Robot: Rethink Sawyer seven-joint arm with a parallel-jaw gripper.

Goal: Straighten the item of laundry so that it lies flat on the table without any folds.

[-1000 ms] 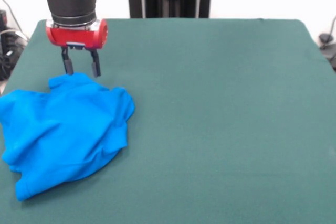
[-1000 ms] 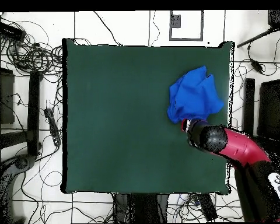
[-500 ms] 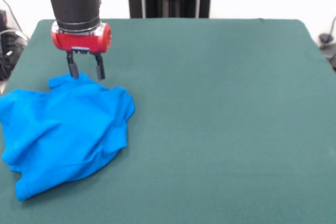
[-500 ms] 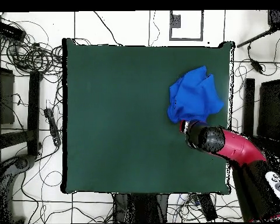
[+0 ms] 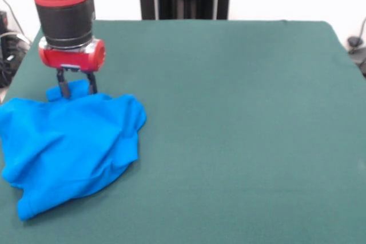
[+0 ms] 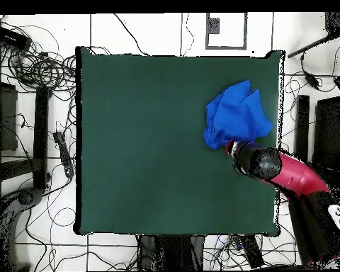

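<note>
We see the gripper with fingers spread, its tips straddling the far edge of the crumpled blue T-shirt. The shirt spreads out just below and in front of it on the green table.

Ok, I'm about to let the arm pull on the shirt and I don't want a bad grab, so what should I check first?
1. Gripper over the T-shirt: ok, its tips sit at the cloth's far edge.
2. Fingers apart with cloth between them: ok, a blue flap shows between the tips.
3. Only one layer caught: cannot tell.
4. Shirt lying flat: not ok, it is bunched and wrinkled.
5. Free table to spread onto: ok, wide green surface beside the shirt.
6. Shirt fully on the table: cannot tell, it reaches the front view's edge.
</note>
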